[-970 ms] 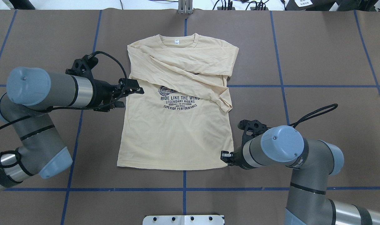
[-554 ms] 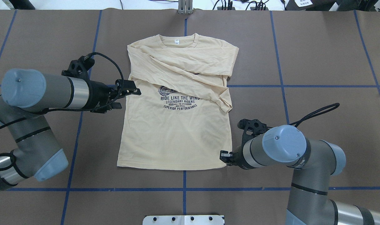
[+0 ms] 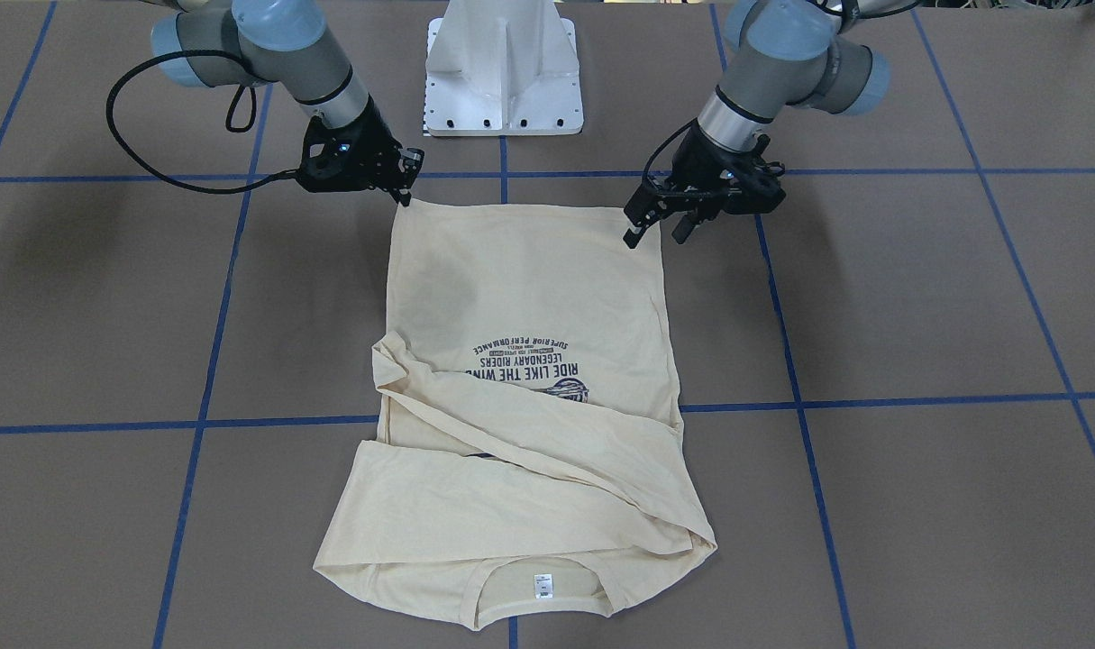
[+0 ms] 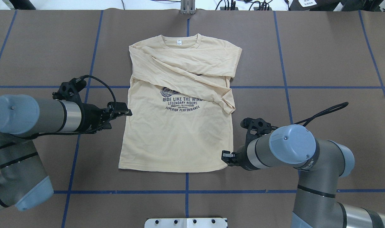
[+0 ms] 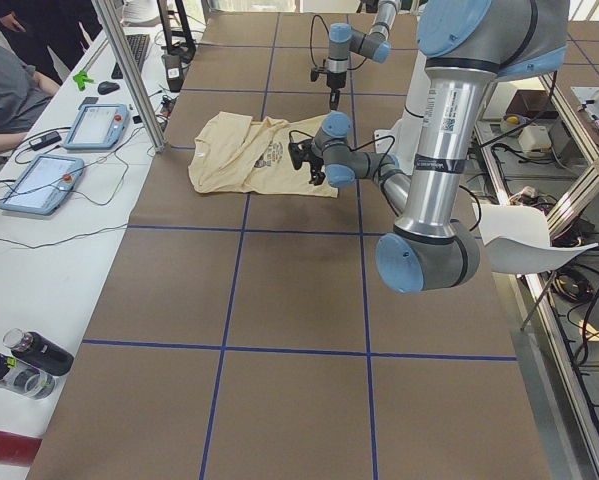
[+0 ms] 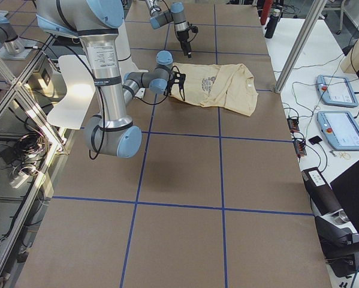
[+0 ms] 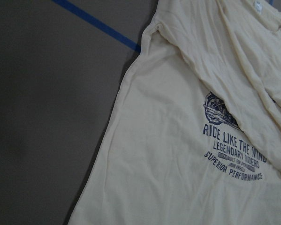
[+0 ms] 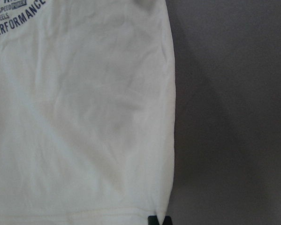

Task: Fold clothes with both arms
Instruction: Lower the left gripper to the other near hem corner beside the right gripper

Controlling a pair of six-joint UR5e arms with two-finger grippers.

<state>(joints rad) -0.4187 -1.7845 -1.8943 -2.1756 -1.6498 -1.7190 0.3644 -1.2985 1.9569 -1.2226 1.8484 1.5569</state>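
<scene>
T-shirt (image 4: 176, 139): lies flat and print-up in the middle of the counter (image 4: 322, 57), collar away from the robot, hem towards it. Both sleeves (image 4: 186, 71) are folded across the chest and overlap; one partly covers the navy print (image 4: 181, 104). Fabric is thin, limp, pale cream and finely wrinkled, with a small white neck label (image 4: 179, 41).

Right gripper (image 4: 225, 156): jaws narrow at its hem corner, apparently pinching it. Left gripper (image 3: 657, 234): jaws wide, holding nothing, raised beside the shirt's side edge, apart from its hem corner.

Risks:
- Lifting on one corner alone would skew the hem and spill the sleeves.
- Thin cloth may slip from a shallow pinch.
- The left gripper may catch only the top layer.
</scene>
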